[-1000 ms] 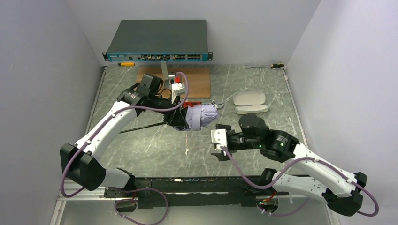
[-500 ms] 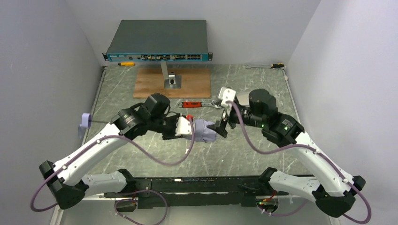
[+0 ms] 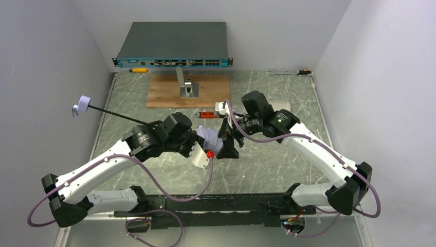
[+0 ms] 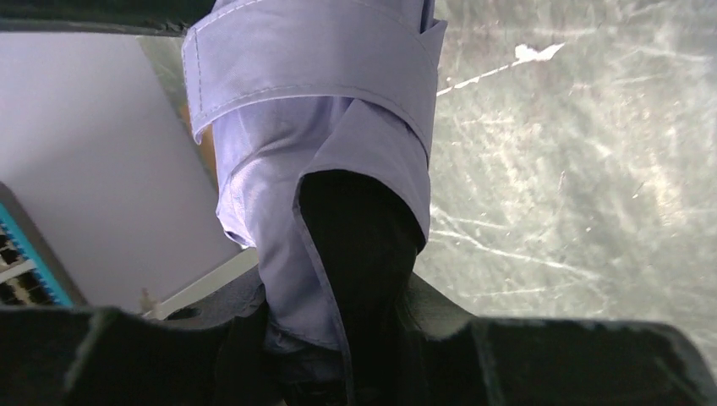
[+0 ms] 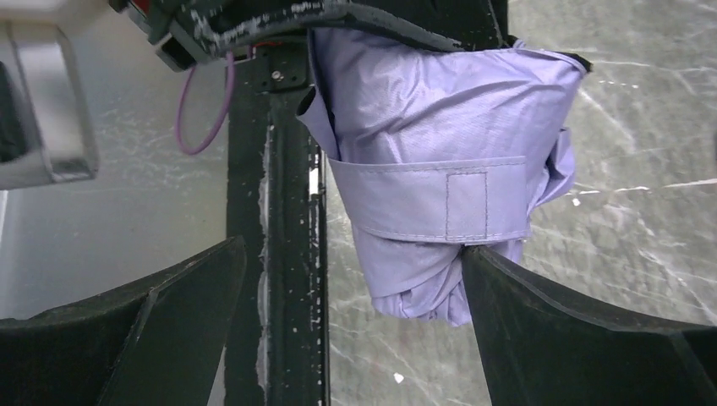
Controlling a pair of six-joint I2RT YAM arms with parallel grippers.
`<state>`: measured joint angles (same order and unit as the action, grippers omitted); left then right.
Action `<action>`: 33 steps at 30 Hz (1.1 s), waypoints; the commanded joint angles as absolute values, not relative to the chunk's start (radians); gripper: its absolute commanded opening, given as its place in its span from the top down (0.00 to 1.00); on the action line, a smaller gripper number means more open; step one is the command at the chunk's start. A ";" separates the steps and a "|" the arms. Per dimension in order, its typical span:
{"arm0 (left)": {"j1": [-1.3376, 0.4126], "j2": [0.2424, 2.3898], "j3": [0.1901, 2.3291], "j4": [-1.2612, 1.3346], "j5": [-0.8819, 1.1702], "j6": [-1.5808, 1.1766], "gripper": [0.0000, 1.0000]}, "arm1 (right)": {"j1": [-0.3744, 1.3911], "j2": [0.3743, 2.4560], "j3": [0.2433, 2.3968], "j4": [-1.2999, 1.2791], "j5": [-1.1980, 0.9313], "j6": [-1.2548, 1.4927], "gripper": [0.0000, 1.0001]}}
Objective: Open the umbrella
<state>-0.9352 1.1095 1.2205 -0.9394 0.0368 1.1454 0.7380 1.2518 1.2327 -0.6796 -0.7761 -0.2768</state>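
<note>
The umbrella (image 3: 208,139) hangs folded above the table; its lilac fabric bundle (image 5: 448,161) is wrapped by a strap. Its thin black shaft runs up and left to the lilac knob handle (image 3: 81,105). My left gripper (image 3: 202,144) is shut on the bundle, and in the left wrist view lilac fabric and black lining (image 4: 338,169) fill the space between its jaws (image 4: 338,338). My right gripper (image 3: 226,144) stands open at the bundle's free end. In the right wrist view its fingers (image 5: 353,251) straddle the fabric tip, and the right finger (image 5: 575,330) touches it.
A red-handled wrench (image 3: 210,114) lies just behind the grippers. Further back are a wooden board (image 3: 164,92) with a metal post, and a network switch (image 3: 172,43). A white case (image 3: 282,105) shows behind the right arm. Small tools lie at both back corners.
The left arm swung the umbrella, so the knob handle rose up and left. The right gripper opened wider and came left to the bundle's tip.
</note>
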 commanded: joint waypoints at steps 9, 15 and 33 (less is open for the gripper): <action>-0.942 0.942 1.070 -0.526 -0.199 1.353 1.00 | 0.851 1.010 1.155 -0.878 -0.696 -0.696 0.70; -0.944 0.823 0.934 -0.361 -0.140 1.611 1.00 | 0.673 1.063 1.242 -0.751 -0.701 -0.472 0.34; -0.953 0.855 1.043 -0.548 0.066 1.787 1.00 | 0.840 1.298 1.300 -0.582 -0.682 -0.279 0.06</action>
<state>-0.9478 0.8543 0.9665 -0.6170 0.0162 1.7420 0.8192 1.2659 1.3277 -0.6384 -0.7307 -0.2916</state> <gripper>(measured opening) 0.378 0.986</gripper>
